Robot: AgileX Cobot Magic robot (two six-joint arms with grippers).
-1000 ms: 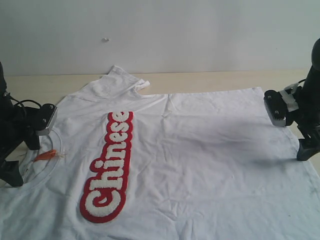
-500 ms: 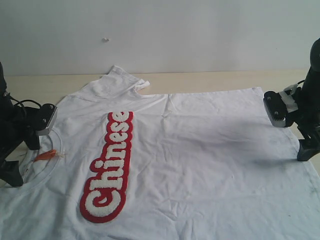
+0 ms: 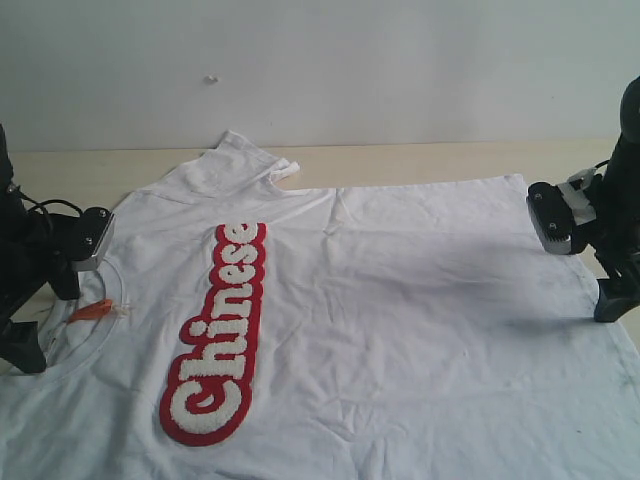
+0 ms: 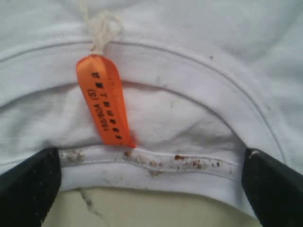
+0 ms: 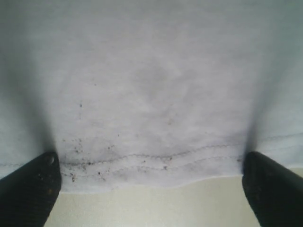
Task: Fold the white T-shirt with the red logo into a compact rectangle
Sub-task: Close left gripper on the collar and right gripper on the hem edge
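The place looked like a robotics lab or test bench: a plain pale tabletop [image 3: 430,160] stood against a bare off-white wall [image 3: 400,70]. Black robot arms stood at its opposite sides, the left arm [image 3: 30,270] trailing a loose cable [image 3: 55,205], the right arm [image 3: 615,215] facing it, with a white T-shirt [image 3: 400,300] spread flat between them.

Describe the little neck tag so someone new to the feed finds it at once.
The white T-shirt covers most of the table. Its round collar sits at the exterior view's left edge, past the red lettering. Inside that collar lies the tag: a small orange strip, the only orange thing there.
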